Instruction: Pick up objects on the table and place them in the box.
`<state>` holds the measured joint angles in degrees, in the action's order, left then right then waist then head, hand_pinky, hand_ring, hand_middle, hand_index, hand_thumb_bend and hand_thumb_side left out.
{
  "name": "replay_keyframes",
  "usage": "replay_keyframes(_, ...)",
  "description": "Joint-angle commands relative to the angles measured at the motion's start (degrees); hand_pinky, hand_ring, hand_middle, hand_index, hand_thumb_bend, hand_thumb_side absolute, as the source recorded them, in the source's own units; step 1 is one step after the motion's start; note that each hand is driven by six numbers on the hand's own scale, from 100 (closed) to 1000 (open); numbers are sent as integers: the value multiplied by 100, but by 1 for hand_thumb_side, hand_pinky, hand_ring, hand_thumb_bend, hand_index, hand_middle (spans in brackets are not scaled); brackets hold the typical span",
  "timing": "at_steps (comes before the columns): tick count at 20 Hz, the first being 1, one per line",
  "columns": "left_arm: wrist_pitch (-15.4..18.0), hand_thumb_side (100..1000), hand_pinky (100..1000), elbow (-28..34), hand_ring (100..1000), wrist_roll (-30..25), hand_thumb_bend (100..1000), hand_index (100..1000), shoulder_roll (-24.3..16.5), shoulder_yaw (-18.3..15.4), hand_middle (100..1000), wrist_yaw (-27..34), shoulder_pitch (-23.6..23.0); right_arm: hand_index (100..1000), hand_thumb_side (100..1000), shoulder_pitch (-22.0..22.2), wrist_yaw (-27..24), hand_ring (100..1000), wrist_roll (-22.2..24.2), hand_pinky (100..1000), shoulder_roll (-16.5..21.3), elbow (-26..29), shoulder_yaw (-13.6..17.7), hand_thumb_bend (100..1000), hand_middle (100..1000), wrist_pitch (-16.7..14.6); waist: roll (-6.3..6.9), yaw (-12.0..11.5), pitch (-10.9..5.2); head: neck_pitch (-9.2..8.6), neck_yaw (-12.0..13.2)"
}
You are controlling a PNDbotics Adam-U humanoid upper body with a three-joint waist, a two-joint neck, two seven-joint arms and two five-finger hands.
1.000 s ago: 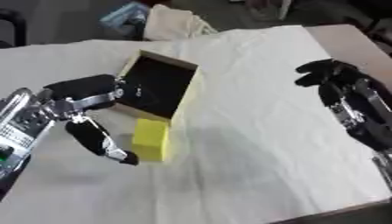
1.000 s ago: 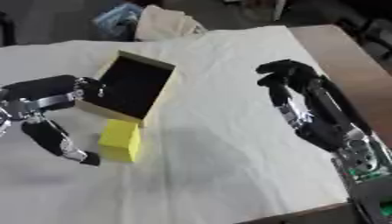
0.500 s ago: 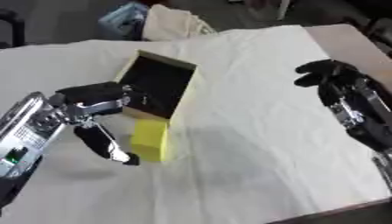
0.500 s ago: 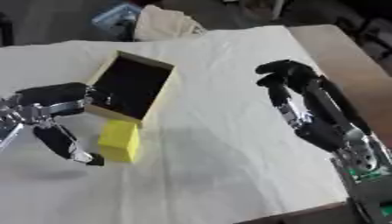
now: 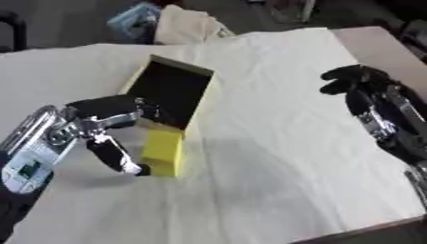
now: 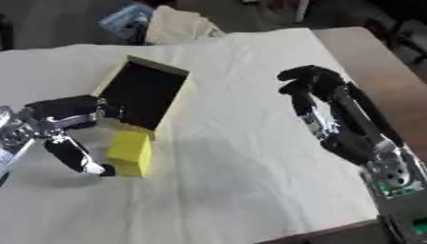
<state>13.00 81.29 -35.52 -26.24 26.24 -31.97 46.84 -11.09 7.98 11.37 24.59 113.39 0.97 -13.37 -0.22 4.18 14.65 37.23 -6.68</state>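
— Standing on end just in front of the box (image 5: 171,97), the yellow block (image 5: 163,151) is seen with its long axis running up toward the box's near wall, which its top meets. How is it held?

— It is bracketed by the left hand (image 5: 104,128): the thumb's tip is at the block's lower left corner, and the fingers are curled over the box's near-left edge above it. Whether the block is actually pinched cannot be told.

— And the box itself?

— A yellow-walled box with a dark inside is shown, open upward and tilted, its long axis running from the block away toward the far right. Nothing can be made out in it.

— What lies to the right of the box?

— The right hand (image 6: 321,102) is held above the cloth, well apart from the box, with its fingers bent at the far end and nothing in them.

— The surface?

— A pale, creased cloth (image 5: 267,157) is spread under the box and over most of the table (image 6: 367,52), whose bare brown top is left showing at the far right.

— Beyond the box?

— A bundle of pale fabric (image 5: 188,26) is seen past the cloth's far edge, with something blue (image 5: 133,19) just left of it on a dark floor.
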Motion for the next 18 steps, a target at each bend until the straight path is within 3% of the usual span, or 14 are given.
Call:
replay_keyframes(1, 17, 167, 874, 39, 794, 35, 591, 876, -43, -56, 751, -46, 123, 830, 827, -54, -31, 717, 29, 745, 155, 120, 13, 145, 754, -20, -11, 1, -106, -42, -3)
replay_keyframes(9, 24, 167, 874, 32, 794, 40, 591, 876, -41, -56, 751, -50, 123, 830, 827, -54, -31, 717, 29, 745, 155, 120, 13, 145, 754, -20, -12, 1, -106, -42, -3)
replay_keyframes(10, 21, 129, 866, 27, 787, 38, 561, 865, -39, -56, 746, -53, 123, 829, 827, -55, -31, 717, 29, 744, 154, 120, 13, 145, 753, -20, -12, 1, -105, -43, -4)
replay_keyframes(11, -19, 153, 829, -37, 745, 4, 554, 853, -34, -58, 706, -93, 110, 828, 834, -53, -28, 716, 32, 744, 148, 120, 6, 141, 750, -13, -11, 12, -101, -52, -12)
replay_keyframes(17, -118, 156, 828, -229, 745, -70, 555, 853, 85, -58, 705, -400, 127, 828, 835, -53, -16, 716, 37, 744, 134, 120, -16, 141, 750, 3, -12, 23, -97, -62, -21)
replay_keyframes(18, -112, 171, 807, -243, 702, -76, 553, 815, 88, -53, 654, -420, 125, 827, 836, -54, -15, 715, 37, 743, 134, 120, -17, 140, 750, 4, -9, 25, -97, -65, -23)
